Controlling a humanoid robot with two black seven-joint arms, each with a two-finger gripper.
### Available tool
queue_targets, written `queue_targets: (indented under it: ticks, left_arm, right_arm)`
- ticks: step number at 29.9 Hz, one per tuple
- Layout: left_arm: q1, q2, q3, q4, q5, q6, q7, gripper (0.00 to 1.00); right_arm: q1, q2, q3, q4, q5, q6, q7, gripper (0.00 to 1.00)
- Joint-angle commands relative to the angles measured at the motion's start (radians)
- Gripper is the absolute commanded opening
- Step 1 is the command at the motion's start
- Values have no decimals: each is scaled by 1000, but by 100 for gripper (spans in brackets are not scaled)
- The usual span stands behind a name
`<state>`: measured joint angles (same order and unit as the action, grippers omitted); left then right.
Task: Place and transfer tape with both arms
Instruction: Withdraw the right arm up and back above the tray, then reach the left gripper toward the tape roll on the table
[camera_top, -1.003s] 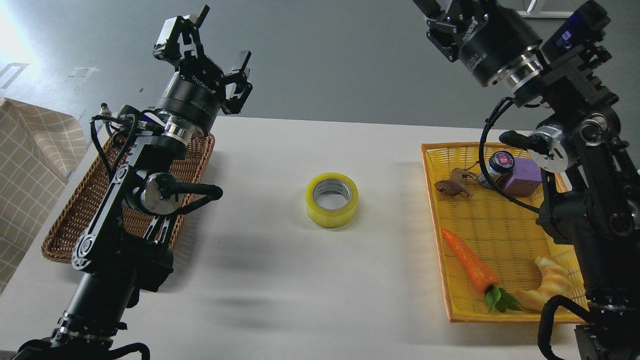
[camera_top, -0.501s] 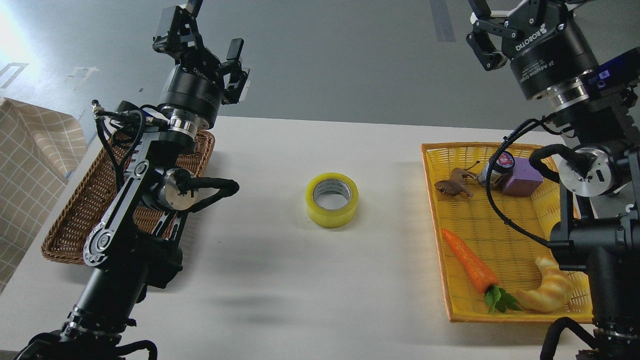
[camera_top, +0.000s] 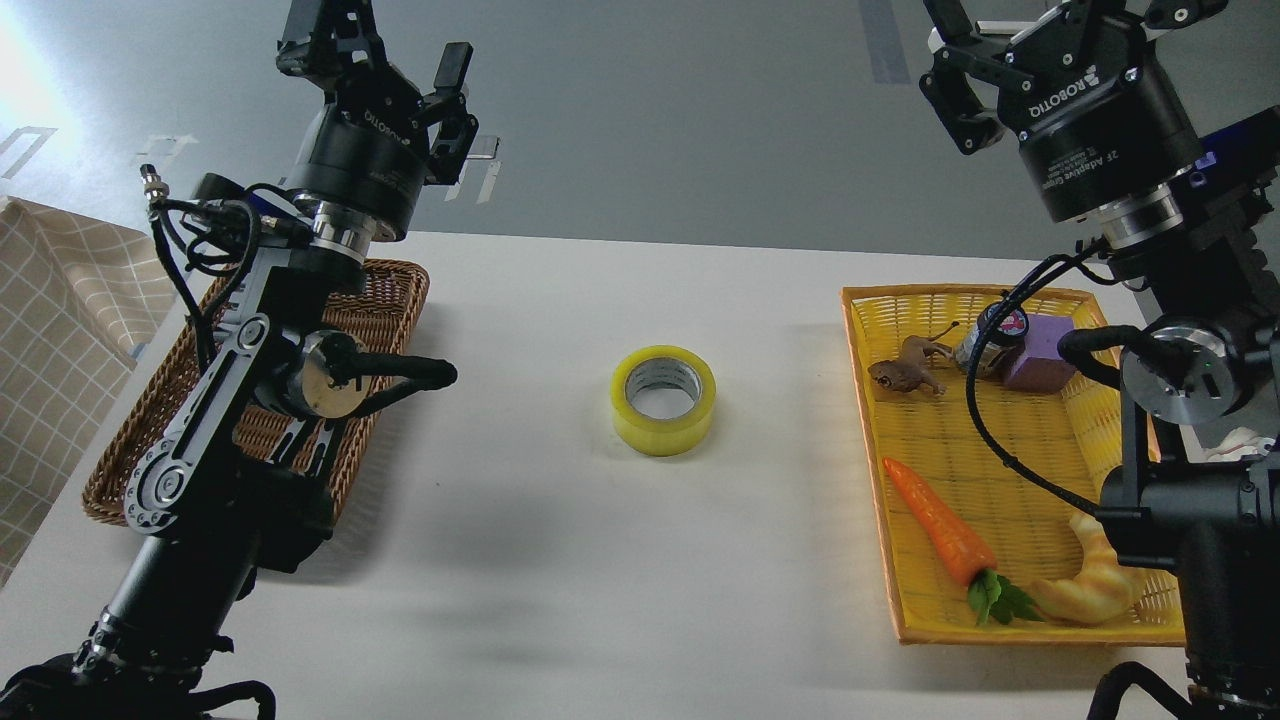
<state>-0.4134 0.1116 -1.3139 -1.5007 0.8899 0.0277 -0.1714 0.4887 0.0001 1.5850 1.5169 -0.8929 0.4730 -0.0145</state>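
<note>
The tape (camera_top: 664, 399), a yellow translucent roll with a grey-white core, lies flat on the white table (camera_top: 600, 560) near its middle, with nothing touching it. My left gripper (camera_top: 385, 45) is raised high at the upper left, far from the tape, with its fingers spread and empty. My right gripper (camera_top: 1050, 35) is raised high at the upper right, above the far end of the yellow basket. Its fingers stand wide apart, empty, with the tips cut off by the top edge of the view.
A brown wicker basket (camera_top: 395, 300) stands at the left under my left arm. A yellow basket (camera_top: 860, 400) at the right holds a carrot (camera_top: 935, 520), a croissant (camera_top: 1090, 585), a brown toy animal (camera_top: 905, 372), a purple block (camera_top: 1040, 355) and a small jar (camera_top: 990, 335). Checked cloth (camera_top: 60, 330) lies at the far left.
My left gripper has risen. My right arm has swung so that its gripper now sits further right. The tape has not moved.
</note>
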Motion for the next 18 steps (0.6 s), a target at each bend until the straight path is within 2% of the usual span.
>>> queue_targets:
  ticks: [1,3,7,10,14,17,18]
  left_arm:
    - [-4,0,10,-1,10,1,0,98]
    - [-10,14,21,-1,62,3,6,98]
    - [-30,25,86,0,428,35,13,98]
    - [-38,22,142,8,744,44,53,98]
    - [-79,43,212,28,934,29,107,98]
    - [-123,101,338,72,1048,24,128,98]
    - [-123,102,338,73,1049,24,128,98]
  right_arm:
    - [-4,0,0,-4,2,12,1,100]
    - [-9,0,1,-4,2,12,1,100]
    - [-13,0,1,-4,2,12,1,100]
    - [-9,0,1,-4,0,13,1,100]
    - [-4,0,6,-3,2,12,1,100]
    - [-2,0,6,-3,0,9,1,100]
    - [-2,0,6,-3,0,9,1,100]
